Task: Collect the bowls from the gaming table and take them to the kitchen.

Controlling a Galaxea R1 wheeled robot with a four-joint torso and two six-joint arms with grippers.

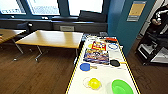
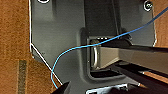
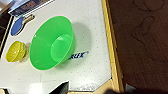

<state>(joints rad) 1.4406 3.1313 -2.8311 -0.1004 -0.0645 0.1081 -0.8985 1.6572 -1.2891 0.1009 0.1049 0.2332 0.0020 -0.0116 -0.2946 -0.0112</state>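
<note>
The gaming table (image 1: 105, 75) has a white top with yellow edge stripes and runs away from me. Near its close end sit the two bowls: a translucent yellow bowl (image 1: 94, 83) and, to its right, a green bowl (image 1: 122, 87). In the right wrist view the green bowl (image 3: 51, 42) shows large and upright on the white top, with the yellow bowl (image 3: 15, 51) beside it. My right gripper (image 3: 90, 92) hangs over the table's corner, close to the green bowl and apart from it. My left gripper (image 2: 90, 91) is over the robot's dark plate and wooden floor.
Further along the table lie a blue paddle (image 1: 85, 66), a black paddle (image 1: 115, 62), colourful game boxes (image 1: 97, 55) and a blue-rimmed white plate (image 1: 113, 46). A wooden table (image 1: 52, 38) stands at the left. A person (image 1: 160, 17) and a cart (image 1: 155, 47) are at the right.
</note>
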